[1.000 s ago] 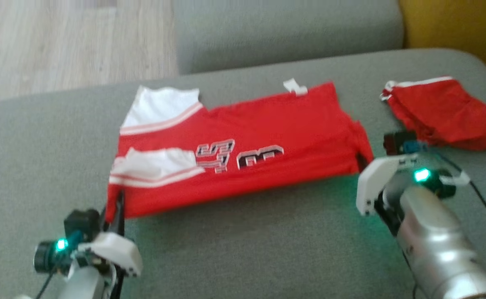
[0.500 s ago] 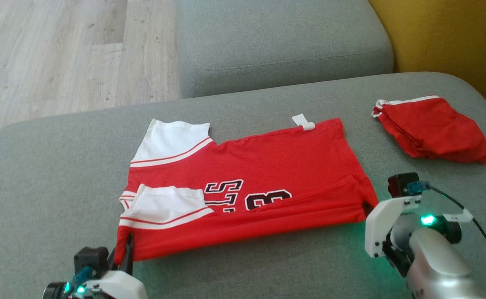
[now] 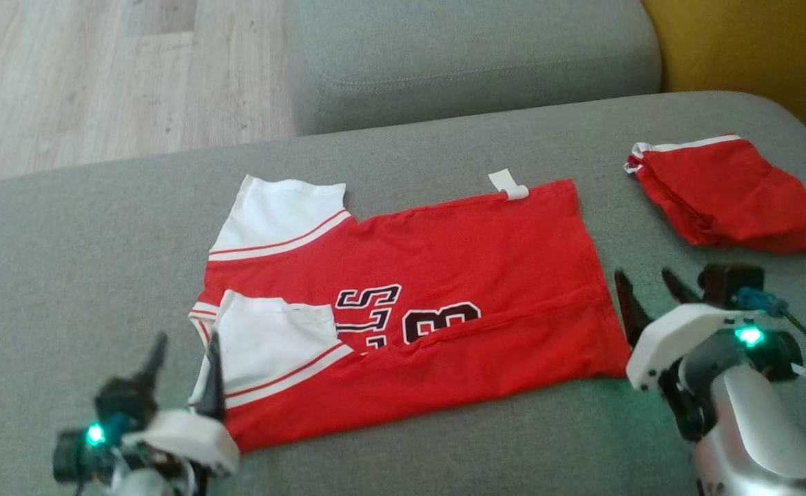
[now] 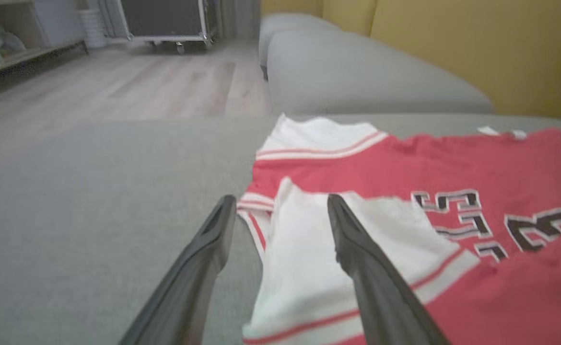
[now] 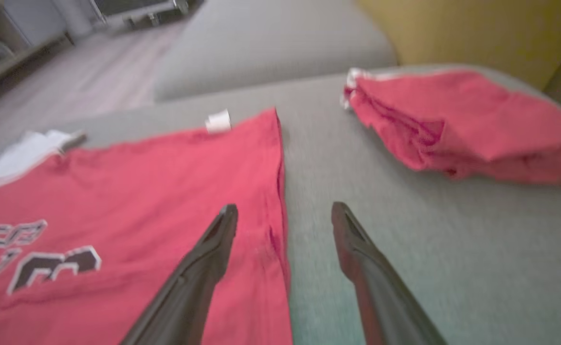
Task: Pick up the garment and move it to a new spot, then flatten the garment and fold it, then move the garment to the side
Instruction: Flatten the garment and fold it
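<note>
The garment [image 3: 444, 275] is a red jersey with white sleeves and black lettering, lying flat and folded lengthwise on the grey cushion [image 3: 79, 248]. My left gripper [image 3: 186, 344] stands open at its near left corner, astride the white sleeve edge [image 4: 304, 258], holding nothing. Over at the jersey's near right corner, my right gripper [image 3: 644, 282] is open too, with the red hem edge [image 5: 280, 206] running between its fingers. The left wrist view shows the garment [image 4: 453, 191] ahead and to the right; the right wrist view shows the garment [image 5: 141, 191] to the left.
A second red garment [image 3: 723, 193], folded, lies at the cushion's right, also in the right wrist view [image 5: 458, 124]. Another grey cushion [image 3: 472, 62] sits behind, a yellow backrest [image 3: 754, 48] at the far right, and wood floor [image 3: 100, 76] beyond the left edge.
Both grippers have opened and let go of the jersey's near corners, which now lie on the cushion. The head camera has shifted between frames.
</note>
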